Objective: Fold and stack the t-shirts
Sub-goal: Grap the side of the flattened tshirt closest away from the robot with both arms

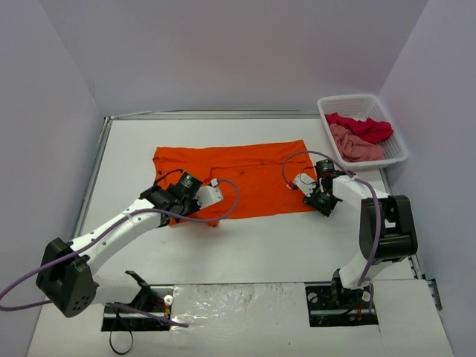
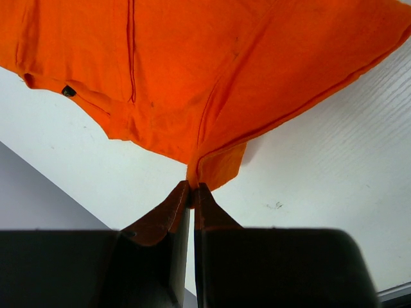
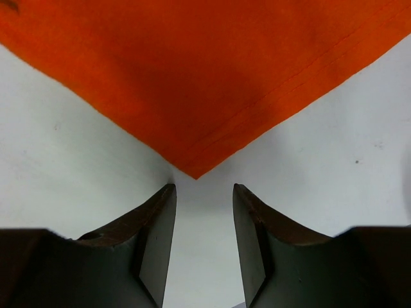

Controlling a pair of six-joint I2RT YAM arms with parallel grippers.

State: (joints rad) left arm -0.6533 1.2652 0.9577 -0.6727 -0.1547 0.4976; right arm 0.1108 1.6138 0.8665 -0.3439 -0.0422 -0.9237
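Evidently this is the set-up for a fold: the orange t-shirt (image 1: pixel 238 177) lies spread flat on the table (image 1: pixel 245 245), a little toward 12 o'clock from the centre of the top view, so that both near corners can be lifted together. The left gripper (image 2: pixel 192 187) is clamped tight on a pinch of hem at the shirt's 7 o'clock corner, and the cloth puckers and rises toward the closed jaws, which suggests the grip is secure. The right gripper (image 3: pixel 204 187) sits at the 5 o'clock corner with its jaws apart; in its wrist view the pointed corner lies just ahead of the fingertips, not yet between them, so nothing is held on that side. My reading is that the right arm needs to ease forward and close before any fold can begin. Out at 2 o'clock the white basket (image 1: pixel 349 98) holds the crimson t-shirt (image 1: pixel 364 128) and the pink t-shirt (image 1: pixel 357 147), bunched together and well apart from the orange one, presumably waiting their turn.
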